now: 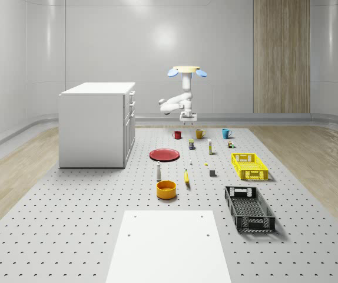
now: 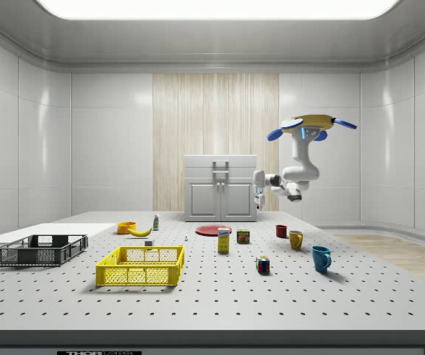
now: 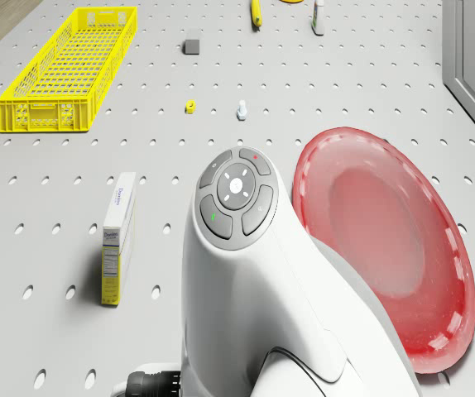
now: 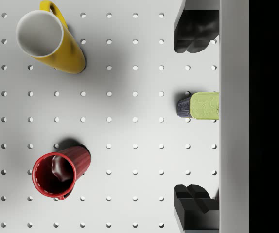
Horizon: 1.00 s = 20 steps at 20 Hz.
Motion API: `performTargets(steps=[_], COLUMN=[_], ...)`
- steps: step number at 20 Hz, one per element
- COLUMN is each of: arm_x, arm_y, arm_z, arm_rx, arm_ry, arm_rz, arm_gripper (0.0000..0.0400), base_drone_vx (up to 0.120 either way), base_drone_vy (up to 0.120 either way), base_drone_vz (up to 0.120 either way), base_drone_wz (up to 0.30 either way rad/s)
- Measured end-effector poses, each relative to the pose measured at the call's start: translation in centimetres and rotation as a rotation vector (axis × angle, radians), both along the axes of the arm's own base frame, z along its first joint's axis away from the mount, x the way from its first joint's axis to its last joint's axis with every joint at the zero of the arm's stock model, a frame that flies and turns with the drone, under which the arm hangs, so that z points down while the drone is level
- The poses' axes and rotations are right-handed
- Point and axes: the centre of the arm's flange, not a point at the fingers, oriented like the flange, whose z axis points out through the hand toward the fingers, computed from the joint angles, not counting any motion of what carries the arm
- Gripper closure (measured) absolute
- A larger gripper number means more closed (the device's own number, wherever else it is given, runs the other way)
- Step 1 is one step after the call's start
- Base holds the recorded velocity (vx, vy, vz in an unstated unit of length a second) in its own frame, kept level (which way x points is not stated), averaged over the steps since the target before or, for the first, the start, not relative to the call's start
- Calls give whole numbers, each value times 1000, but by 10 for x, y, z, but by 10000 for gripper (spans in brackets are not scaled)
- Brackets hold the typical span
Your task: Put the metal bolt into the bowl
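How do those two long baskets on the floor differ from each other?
The yellow crate is bright yellow; the black crate is dark. In the whole-scene view the yellow crate lies farther back, level with the red plate, while the black crate lies nearer the white sheet. Both are long, open-topped lattice baskets lying flat.

The drone [image 2: 310,126] hovers above the mugs (red [image 2: 280,231], yellow [image 2: 296,239]), arm bent toward the cabinet [image 2: 221,188].
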Motion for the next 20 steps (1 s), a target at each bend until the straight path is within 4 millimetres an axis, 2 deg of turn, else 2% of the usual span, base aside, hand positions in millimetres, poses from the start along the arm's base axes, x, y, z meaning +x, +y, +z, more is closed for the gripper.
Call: performTargets(steps=[5, 12, 15, 17, 20], arm_x=[0, 0, 0, 0, 0], arm_y=[0, 0, 0, 0, 0], arm_z=[0, 0, 0, 0, 0], arm_rx=[0, 0, 0, 0, 0], arm_ry=[0, 0, 0, 0, 0], arm_rz=[0, 0, 0, 0, 0], arm_gripper=[0, 0, 0, 0, 0], base_drone_vx=[120, 120, 120, 120, 120], base_drone_vy=[0, 0, 0, 0, -93], base_drone_vz=[-112, 0, -107, 0, 0], base_drone_wz=[0, 0, 0, 0, 0])
